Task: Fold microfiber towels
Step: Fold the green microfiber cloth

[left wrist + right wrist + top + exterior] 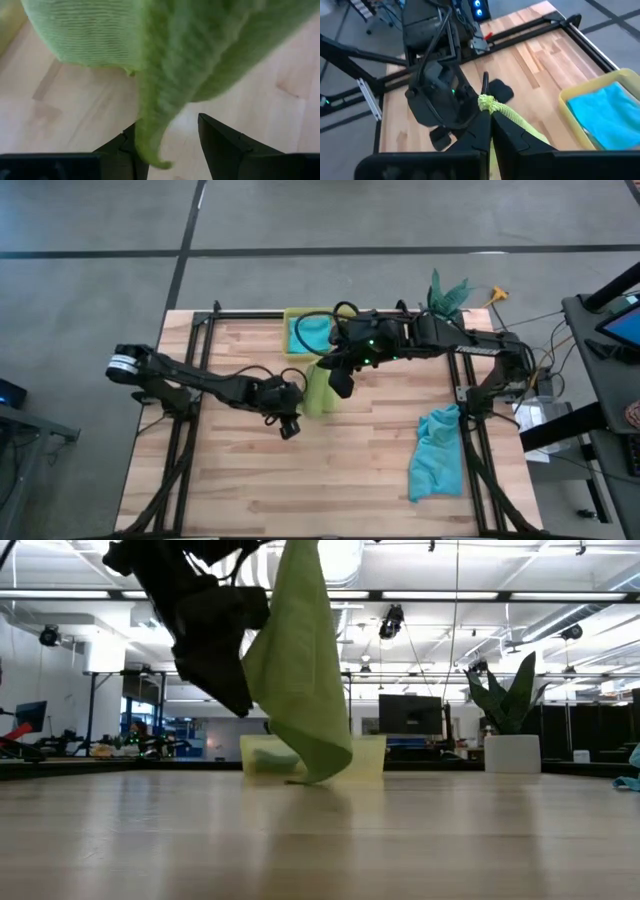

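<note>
Over pale wood — limp, ribbed lime towel (300, 670)

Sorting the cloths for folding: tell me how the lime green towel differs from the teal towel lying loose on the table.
The lime green towel hangs in the air, pinched at a corner by the right gripper; the teal towel lies crumpled at the table's right edge, untouched. The green one hangs mid-table by the yellow bin; the teal one far from it. Both are unfolded soft cloths.
</note>
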